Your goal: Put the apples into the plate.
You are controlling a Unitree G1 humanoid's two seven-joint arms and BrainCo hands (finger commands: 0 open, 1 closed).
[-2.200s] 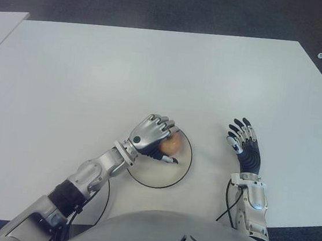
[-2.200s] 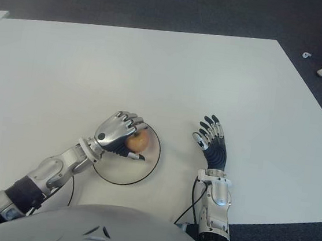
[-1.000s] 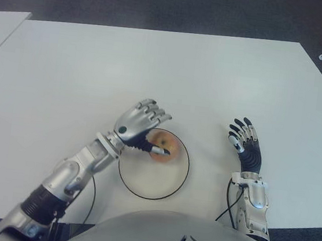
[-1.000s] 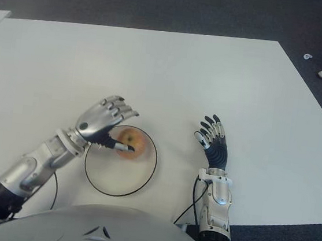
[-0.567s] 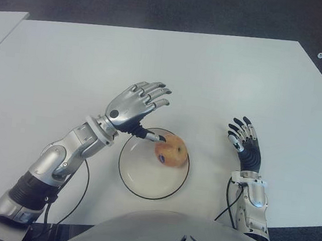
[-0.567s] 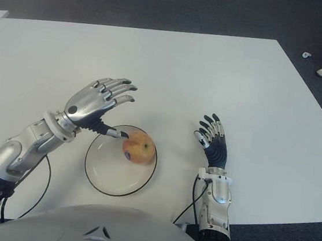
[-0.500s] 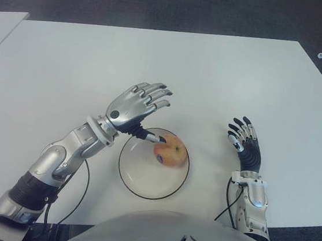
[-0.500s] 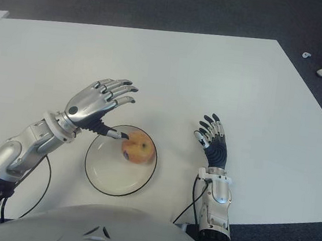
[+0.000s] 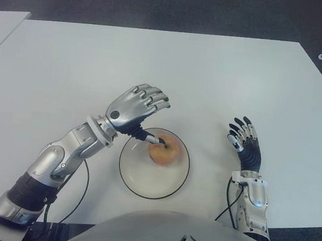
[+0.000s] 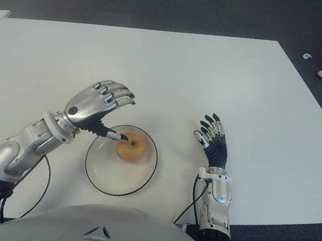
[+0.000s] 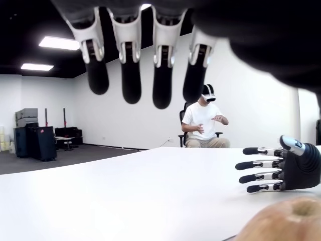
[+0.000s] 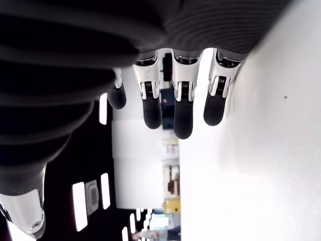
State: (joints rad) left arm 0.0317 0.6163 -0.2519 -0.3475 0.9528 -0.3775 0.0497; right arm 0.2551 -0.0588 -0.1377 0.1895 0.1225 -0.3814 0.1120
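Note:
One yellow-red apple sits in the white plate with a dark rim, toward its far side. My left hand hovers just above and to the left of the apple, fingers loosely bent and holding nothing; its thumb tip is close to the apple's top, and I cannot tell whether it touches. The left wrist view shows the apple below the fingers, apart from them. My right hand shows to the right of the plate with fingers spread, empty.
The white table stretches far beyond the plate. Another table's corner is at far left. A cable loops by my left forearm. A seated person wearing a headset is beyond the table in the left wrist view.
My left hand let go of the apple, lifted and drew back to the left. The apple rolled slightly left in the plate, and the fingers curled a little. The right hand stayed still.

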